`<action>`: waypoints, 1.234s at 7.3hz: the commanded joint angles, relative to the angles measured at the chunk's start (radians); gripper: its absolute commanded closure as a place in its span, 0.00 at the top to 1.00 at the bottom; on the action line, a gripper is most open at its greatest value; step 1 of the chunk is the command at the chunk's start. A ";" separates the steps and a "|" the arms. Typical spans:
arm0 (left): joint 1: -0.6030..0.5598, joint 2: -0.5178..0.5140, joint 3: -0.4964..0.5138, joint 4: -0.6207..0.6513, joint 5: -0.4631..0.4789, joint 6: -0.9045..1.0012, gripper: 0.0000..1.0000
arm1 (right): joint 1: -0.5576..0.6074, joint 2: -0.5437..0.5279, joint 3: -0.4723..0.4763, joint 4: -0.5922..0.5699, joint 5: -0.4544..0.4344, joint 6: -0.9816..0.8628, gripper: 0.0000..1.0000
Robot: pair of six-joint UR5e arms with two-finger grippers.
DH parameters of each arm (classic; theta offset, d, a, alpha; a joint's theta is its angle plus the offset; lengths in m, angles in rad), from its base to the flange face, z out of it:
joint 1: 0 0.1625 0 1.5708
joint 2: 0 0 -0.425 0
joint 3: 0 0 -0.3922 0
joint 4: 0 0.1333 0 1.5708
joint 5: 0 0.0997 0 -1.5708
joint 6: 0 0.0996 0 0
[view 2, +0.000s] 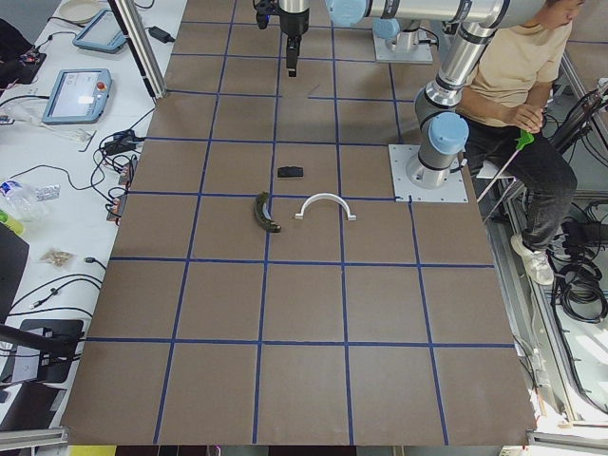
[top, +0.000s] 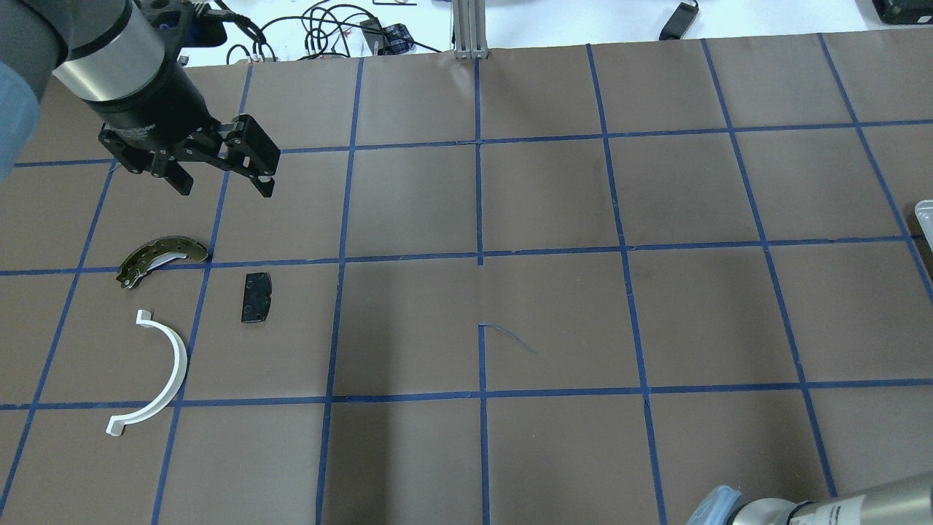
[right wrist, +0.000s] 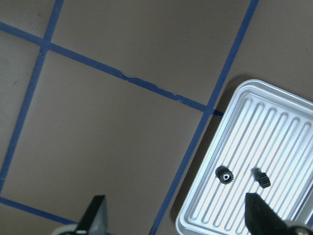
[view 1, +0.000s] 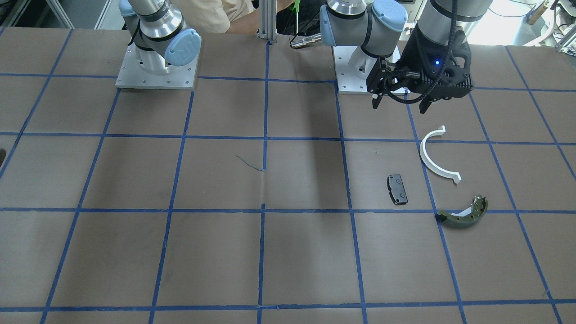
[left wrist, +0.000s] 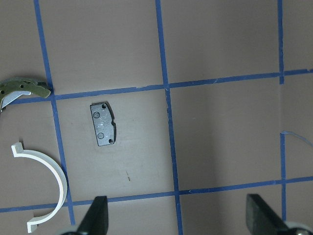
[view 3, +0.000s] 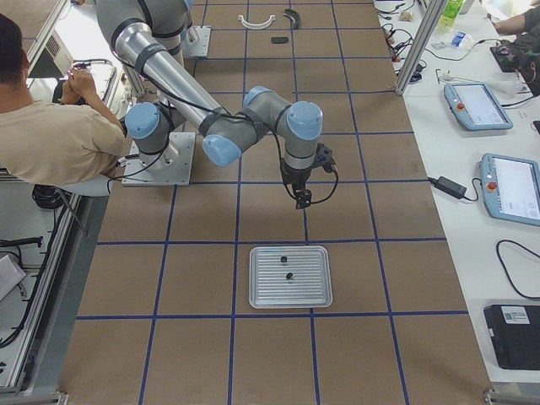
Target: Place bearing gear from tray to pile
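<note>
Seemingly the reach step: the released, empty right tool hovers beside the ribbed silver metal tray holding the small black toothed bearing gear, and should next centre over it, descend and clench.

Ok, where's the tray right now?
On the robot's far right: in the exterior right view the tray lies just nearer the camera than the right gripper, with two small gears in it.

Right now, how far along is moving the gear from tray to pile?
Done: nothing; both small gears lie in the tray. In hand: nothing; right gripper and left gripper are open, empty. To do: pick, carry, drop by the half-ring, brake pad and brake shoe.
</note>
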 commanded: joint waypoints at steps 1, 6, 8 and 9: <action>0.000 0.000 -0.001 0.000 0.000 0.000 1.00 | -0.069 0.107 -0.056 -0.031 0.001 -0.122 1.00; 0.000 0.000 -0.001 0.000 0.002 0.000 1.00 | -0.128 0.317 -0.199 -0.049 -0.003 -0.283 1.00; 0.002 0.000 -0.001 0.000 0.002 0.000 1.00 | -0.142 0.366 -0.208 -0.060 -0.016 -0.300 0.96; 0.002 0.000 -0.001 0.000 0.002 0.000 1.00 | -0.142 0.383 -0.208 -0.087 -0.016 -0.300 0.96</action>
